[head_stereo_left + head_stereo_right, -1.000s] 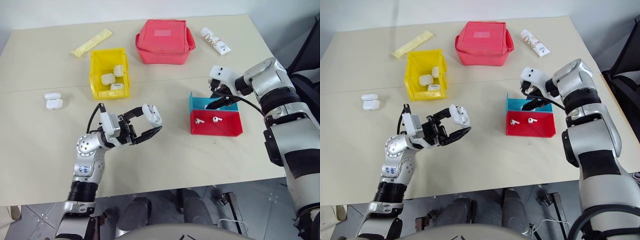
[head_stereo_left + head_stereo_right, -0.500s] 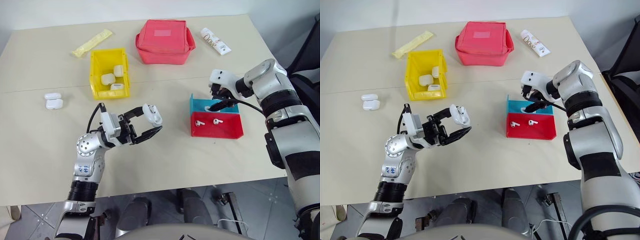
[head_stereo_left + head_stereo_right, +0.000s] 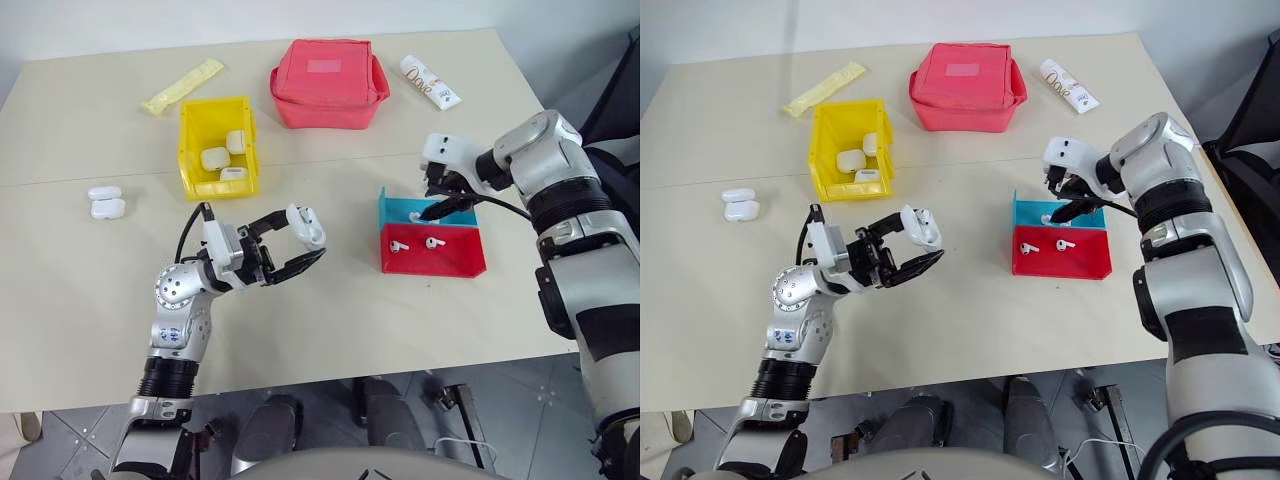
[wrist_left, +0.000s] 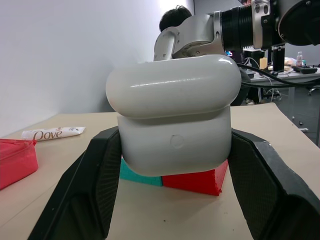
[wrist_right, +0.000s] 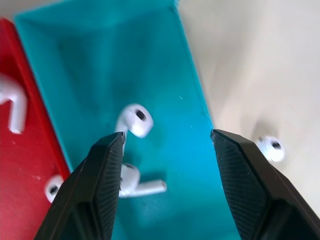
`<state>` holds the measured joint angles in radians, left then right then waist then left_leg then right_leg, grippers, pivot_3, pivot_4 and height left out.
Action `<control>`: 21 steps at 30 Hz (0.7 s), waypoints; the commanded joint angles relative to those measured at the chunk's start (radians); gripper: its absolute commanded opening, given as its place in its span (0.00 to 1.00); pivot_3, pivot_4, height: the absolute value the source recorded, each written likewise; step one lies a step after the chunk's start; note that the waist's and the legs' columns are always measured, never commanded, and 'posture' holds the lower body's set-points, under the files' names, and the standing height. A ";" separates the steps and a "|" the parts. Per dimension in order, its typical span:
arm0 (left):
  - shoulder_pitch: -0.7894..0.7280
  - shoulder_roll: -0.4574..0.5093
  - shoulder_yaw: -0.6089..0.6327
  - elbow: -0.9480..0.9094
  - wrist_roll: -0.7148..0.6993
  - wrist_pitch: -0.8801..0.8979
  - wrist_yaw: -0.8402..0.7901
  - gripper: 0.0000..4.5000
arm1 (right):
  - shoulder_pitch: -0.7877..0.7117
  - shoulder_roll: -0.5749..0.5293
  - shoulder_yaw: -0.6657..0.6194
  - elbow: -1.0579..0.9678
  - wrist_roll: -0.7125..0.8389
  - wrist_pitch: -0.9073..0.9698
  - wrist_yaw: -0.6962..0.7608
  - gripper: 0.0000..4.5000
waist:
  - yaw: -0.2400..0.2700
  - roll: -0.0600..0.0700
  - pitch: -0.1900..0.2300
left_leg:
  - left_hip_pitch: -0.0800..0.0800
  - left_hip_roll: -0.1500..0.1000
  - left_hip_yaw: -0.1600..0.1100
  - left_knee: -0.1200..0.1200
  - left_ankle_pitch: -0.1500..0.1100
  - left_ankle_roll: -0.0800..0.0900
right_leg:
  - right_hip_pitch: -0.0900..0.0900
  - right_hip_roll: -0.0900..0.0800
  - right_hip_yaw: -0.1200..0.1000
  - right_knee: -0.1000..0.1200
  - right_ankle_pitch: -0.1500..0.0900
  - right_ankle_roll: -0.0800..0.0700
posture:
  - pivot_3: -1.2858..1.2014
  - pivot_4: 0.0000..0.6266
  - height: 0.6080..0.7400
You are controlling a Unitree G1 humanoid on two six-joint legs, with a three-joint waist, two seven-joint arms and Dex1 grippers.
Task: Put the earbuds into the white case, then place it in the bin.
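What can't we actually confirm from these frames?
- Inside of the white case open in the left gripper: only the outside shows in the left wrist view, so whether any earbud in it is fully seated is unknown.
- Blue tray in the right wrist view: the open right gripper has one finger overlapping the lower earbud.
- Three cases in the yellow bin: too small in the eye views to read their lids.
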<state>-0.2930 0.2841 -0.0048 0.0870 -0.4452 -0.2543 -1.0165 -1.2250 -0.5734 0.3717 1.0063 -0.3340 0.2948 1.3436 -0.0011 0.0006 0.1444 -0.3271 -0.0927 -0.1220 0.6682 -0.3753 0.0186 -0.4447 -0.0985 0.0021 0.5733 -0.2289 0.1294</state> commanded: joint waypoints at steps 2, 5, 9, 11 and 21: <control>-0.010 -0.006 0.000 -0.019 0.000 -0.018 0.004 0.63 | 0.010 -0.008 -0.026 -0.061 0.028 0.044 0.004 0.64 | 0.000 0.000 0.000 | 0.000 0.000 0.000 0.000 0.000 0.000 | 0.000 0.000 0.000 0.000 0.000 0.000 | 0.52 0.24 1.00; -0.009 -0.007 -0.001 -0.018 0.000 -0.018 0.004 0.63 | 0.017 -0.004 -0.024 -0.067 0.034 0.057 -0.003 0.64 | 0.000 0.000 0.000 | 0.000 0.000 0.000 0.000 0.000 0.000 | 0.000 0.000 0.000 0.000 0.000 0.000 | 0.52 0.24 1.00; -0.004 -0.006 -0.003 -0.024 0.001 -0.019 0.005 0.63 | 0.027 -0.007 -0.018 -0.066 0.034 0.055 -0.017 0.64 | 0.000 0.000 0.000 | 0.000 0.000 0.000 0.000 0.000 0.000 | 0.000 0.000 0.000 0.000 0.000 0.000 | 0.52 0.24 1.00; -0.003 -0.006 -0.002 -0.025 0.001 -0.019 0.005 0.63 | 0.028 -0.006 -0.017 -0.056 0.032 0.050 -0.028 0.64 | 0.000 0.000 0.000 | 0.000 0.000 0.000 0.000 0.000 0.000 | 0.000 0.000 0.000 0.000 0.000 0.000 | 0.52 0.24 1.00; 0.008 -0.006 -0.003 -0.035 0.001 -0.018 0.009 0.63 | 0.023 0.006 -0.024 -0.045 0.052 0.068 -0.036 0.64 | 0.000 0.000 0.000 | 0.000 0.000 0.000 0.000 0.000 0.000 | 0.000 0.000 0.000 0.000 0.000 0.000 | 0.52 0.24 1.00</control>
<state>-0.2911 0.2811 -0.0093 0.0866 -0.4438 -0.2556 -1.0154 -1.1925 -0.5653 0.3694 0.9771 -0.2954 0.3544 1.3016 -0.0015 0.0004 0.1443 -0.3271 -0.0927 -0.1219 0.6682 -0.3753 0.0186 -0.4447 -0.0985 0.0021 0.5733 -0.2289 0.1293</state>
